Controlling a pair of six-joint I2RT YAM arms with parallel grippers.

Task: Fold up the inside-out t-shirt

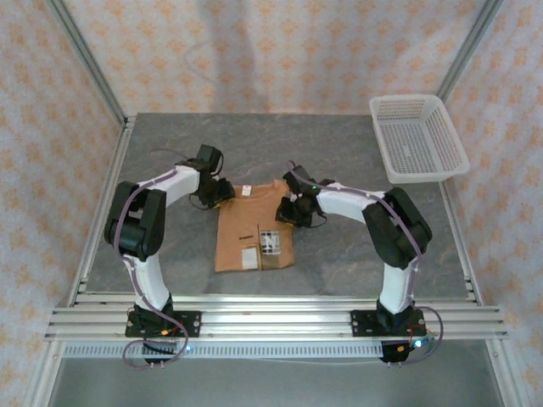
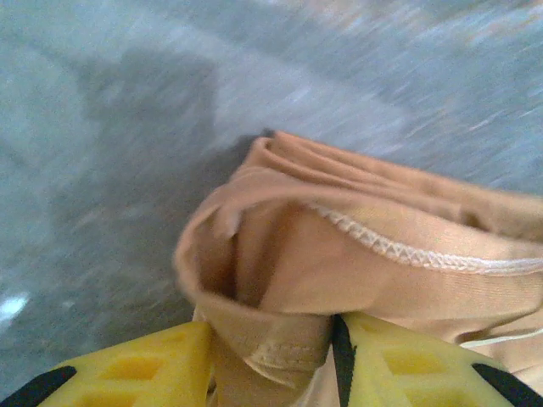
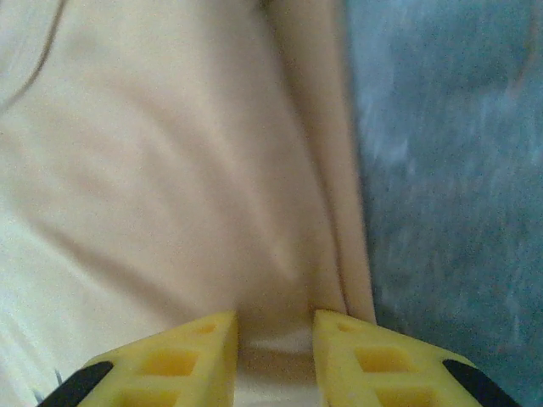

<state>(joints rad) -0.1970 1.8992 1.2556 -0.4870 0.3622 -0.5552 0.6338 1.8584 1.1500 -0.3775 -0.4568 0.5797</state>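
Lying mid-table, the t-shirt is seen folded to a rough rectangle. Its far corners are covered by the left gripper and right gripper, whose fingertips are hidden from above. In the blurred left wrist view, a bunched hem with white stitching lies between the yellow fingers, which are cut off by the lower edge. In the right wrist view, a cloth fold lies between the fingers; whether it is clamped cannot be told. A white label and a pale patch are visible, their writing too small to be read.
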